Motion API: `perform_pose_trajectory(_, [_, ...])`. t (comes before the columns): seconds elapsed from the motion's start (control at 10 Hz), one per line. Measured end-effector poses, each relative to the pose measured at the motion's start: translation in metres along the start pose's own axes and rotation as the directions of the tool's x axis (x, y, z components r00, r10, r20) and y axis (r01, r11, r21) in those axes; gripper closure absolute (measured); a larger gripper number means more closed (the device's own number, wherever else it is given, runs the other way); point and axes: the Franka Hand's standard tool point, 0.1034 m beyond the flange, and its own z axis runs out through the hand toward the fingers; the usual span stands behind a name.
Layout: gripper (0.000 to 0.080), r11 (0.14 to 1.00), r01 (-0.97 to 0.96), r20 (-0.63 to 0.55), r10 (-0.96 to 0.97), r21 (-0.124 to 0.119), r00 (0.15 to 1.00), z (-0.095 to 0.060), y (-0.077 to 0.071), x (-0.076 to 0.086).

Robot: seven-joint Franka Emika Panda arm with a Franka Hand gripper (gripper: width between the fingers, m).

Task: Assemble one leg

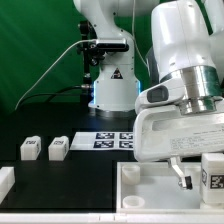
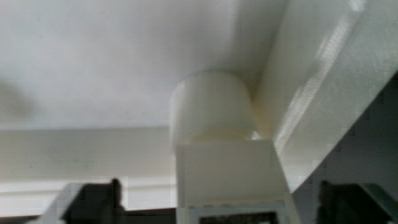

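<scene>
**A:** Pretty much all white up close. A leg (image 2: 222,150) with a rounded end sits between the two dark fingers (image 2: 93,203), against a white panel (image 2: 107,60).

**B:** Yep, and a raised rim (image 2: 313,90) runs just beside it. The fingers don't actually pinch it.

White leg (image 1: 211,163), seemingly black-white tag (image 1: 213,181).
</scene>
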Motion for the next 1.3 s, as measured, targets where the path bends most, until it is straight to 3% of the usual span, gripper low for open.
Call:
perform_pose_trajectory(0.1, [0.018, 1.0, 0.0, 0.001, 0.0, 0.0, 1.0, 0.0, 0.0, 0.0])
perform_pose_trajectory(0.9, [0.015, 1.0, -0.003, 0.017, 0.003, 0.003, 1.0, 0.0, 0.0, -0.001])
perform_pose_trajectory(1.1, [0.015, 1.0, -0.007, 0.11, 0.004, 0.025, 0.994, -0.022, -0.003, 0.014])
perform_pose_trajectory(1.3, [0.015, 0.998, -0.023, 0.264, 0.007, 0.057, 0.964, -0.024, -0.009, 0.014])
